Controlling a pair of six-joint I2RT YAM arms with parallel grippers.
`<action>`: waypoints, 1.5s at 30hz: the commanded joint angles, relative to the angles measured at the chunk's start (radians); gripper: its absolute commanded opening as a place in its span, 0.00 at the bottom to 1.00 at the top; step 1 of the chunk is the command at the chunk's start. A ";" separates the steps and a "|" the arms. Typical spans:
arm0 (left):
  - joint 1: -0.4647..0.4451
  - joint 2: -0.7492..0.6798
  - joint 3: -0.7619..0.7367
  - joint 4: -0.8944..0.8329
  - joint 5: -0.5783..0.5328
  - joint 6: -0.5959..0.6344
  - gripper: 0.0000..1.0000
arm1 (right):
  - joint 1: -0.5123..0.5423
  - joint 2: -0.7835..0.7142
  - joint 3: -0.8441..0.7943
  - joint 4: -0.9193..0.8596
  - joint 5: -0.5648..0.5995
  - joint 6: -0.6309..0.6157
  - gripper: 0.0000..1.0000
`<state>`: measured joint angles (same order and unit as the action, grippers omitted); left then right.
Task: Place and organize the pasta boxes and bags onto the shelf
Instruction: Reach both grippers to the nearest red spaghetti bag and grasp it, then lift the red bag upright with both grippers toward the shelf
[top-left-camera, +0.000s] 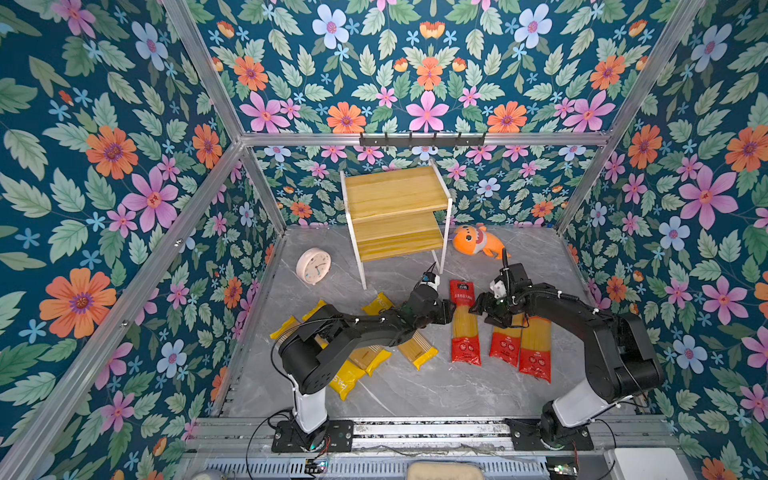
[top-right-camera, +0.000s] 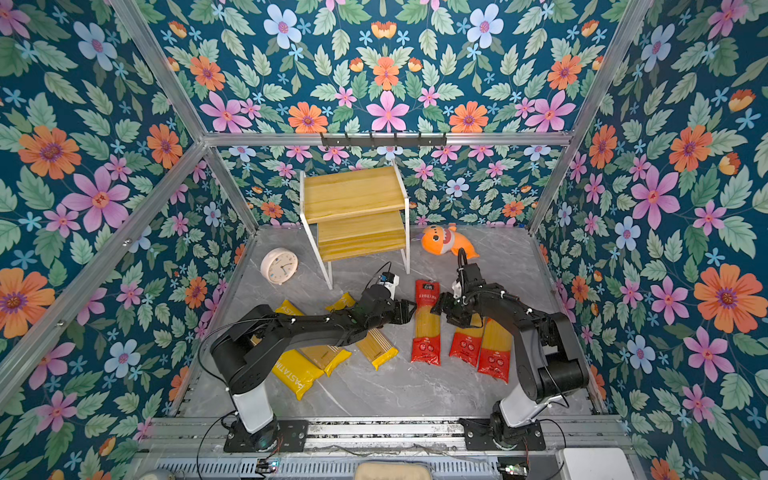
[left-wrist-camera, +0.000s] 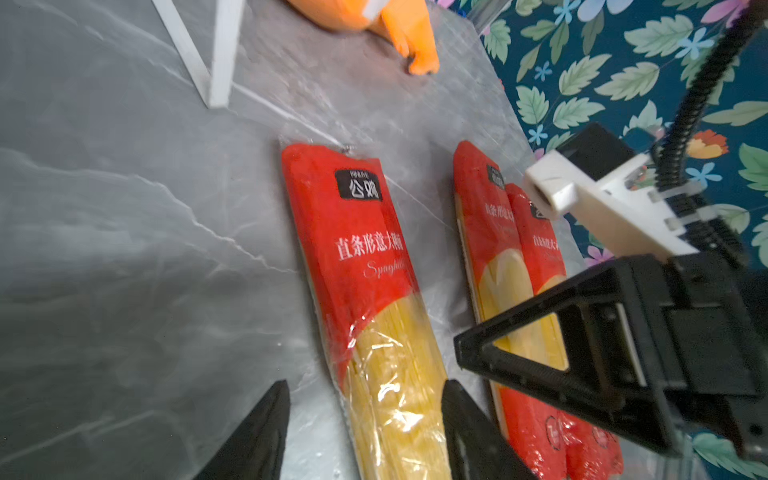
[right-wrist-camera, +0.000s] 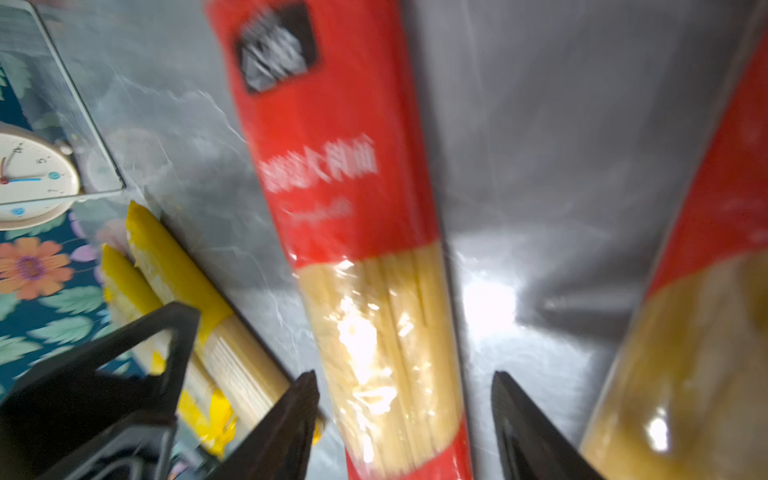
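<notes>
My left hand (top-left-camera: 449, 311) and right hand (top-left-camera: 477, 309) flank one spaghetti pack (top-left-camera: 464, 328) on the surface (top-left-camera: 415, 386); shelf (top-left-camera: 395, 195) behind it.

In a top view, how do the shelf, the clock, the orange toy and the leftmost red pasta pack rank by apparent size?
1. shelf
2. leftmost red pasta pack
3. orange toy and clock: nearly alike, so I do not rank them.

red pack (left-wrist-camera: 365, 257): "公鸡", "直条形意大利面", "Spagh…" | yellow pack (top-right-camera: 297, 372): "PASTATI…"
</notes>
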<state>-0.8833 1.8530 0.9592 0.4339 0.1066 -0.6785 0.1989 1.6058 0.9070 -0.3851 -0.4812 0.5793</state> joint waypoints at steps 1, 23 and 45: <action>0.001 0.043 0.015 0.021 0.122 -0.041 0.59 | -0.010 0.015 -0.011 0.096 -0.152 -0.008 0.67; 0.048 0.173 -0.018 0.157 0.239 -0.135 0.25 | -0.016 0.175 -0.086 0.405 -0.286 -0.038 0.51; 0.164 -0.030 -0.145 0.215 0.383 -0.079 0.34 | -0.016 -0.004 -0.269 0.767 -0.309 0.062 0.07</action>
<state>-0.7242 1.8557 0.8253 0.6285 0.4446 -0.7963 0.1829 1.6409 0.6567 0.2344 -0.7734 0.6258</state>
